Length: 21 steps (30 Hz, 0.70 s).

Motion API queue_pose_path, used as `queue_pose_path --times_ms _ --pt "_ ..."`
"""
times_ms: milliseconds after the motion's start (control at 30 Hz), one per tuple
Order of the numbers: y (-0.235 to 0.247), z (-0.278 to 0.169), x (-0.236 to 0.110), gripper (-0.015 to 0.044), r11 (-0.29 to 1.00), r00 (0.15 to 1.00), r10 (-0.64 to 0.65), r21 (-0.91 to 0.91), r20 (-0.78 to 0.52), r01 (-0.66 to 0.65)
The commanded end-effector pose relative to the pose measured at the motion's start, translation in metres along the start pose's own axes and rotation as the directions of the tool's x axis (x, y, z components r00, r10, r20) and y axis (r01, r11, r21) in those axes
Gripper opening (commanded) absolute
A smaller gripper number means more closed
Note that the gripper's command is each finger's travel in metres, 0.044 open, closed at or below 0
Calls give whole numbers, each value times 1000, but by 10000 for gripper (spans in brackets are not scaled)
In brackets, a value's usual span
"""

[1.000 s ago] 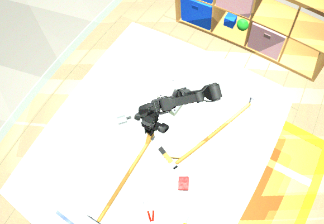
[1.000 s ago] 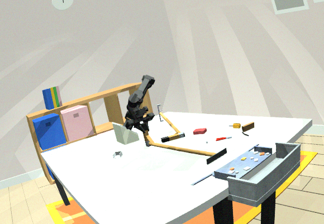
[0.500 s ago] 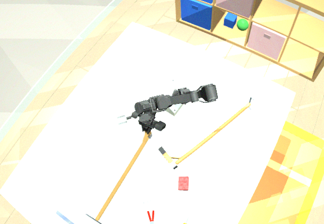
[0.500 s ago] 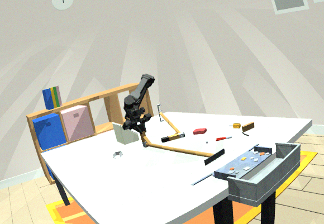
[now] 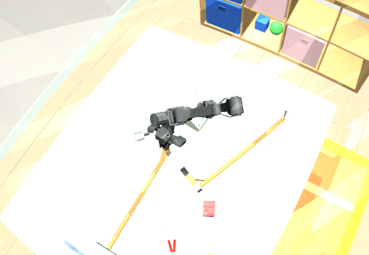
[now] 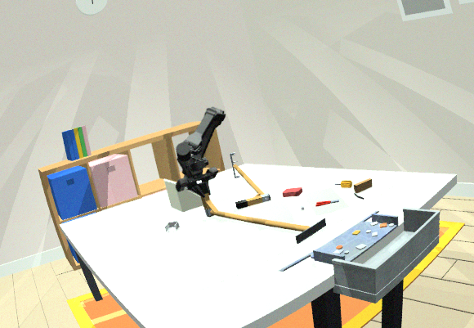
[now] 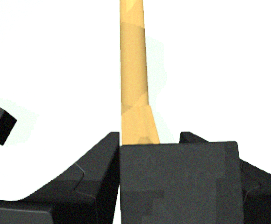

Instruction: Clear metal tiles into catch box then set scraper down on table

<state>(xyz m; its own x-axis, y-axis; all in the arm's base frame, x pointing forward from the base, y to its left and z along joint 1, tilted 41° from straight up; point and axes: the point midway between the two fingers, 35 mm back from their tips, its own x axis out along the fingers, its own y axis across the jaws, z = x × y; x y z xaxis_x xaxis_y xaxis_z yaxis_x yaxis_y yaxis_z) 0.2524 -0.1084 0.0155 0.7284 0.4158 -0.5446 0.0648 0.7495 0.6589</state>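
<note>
- Your white table (image 6: 229, 294) carries everything; its top is flat and matte, and the steel bench plate (image 6: 351, 239) lies at its near right edge with the grey catch box (image 6: 384, 271) butted against the plate's end.
- Your arm (image 5: 197, 111) folds forward and down from its base, wrist bent so the gripper (image 5: 165, 147) points at the tabletop.
- The jaws stand partly closed, clamped on the handle end of the long scraper (image 6: 253, 218); in the wrist view the tan handle (image 7: 134, 70) runs straight out from between the dark fingers.
- The scraper is a slim wooden shaft ending in a flat dark blade (image 6: 310, 231), which sits near the plate but apart from it, on the table side.
- A second long wooden tool (image 5: 245, 151) lies beside it, unheld.
- A red block (image 5: 208, 208) rests near that tool's handle end.
- Small metal tiles (image 6: 359, 233), orange and pale, lie scattered on the plate; their exact count looks uncertain at this size.
</note>
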Motion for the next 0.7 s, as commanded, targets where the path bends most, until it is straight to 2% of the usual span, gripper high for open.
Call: queue_pose_path --times_ms 0,667 --pt "-5 5 -1 0 1000 1000 -17 -6 5 17" --pt "-11 15 5 0 1000 1000 -25 -3 3 25"
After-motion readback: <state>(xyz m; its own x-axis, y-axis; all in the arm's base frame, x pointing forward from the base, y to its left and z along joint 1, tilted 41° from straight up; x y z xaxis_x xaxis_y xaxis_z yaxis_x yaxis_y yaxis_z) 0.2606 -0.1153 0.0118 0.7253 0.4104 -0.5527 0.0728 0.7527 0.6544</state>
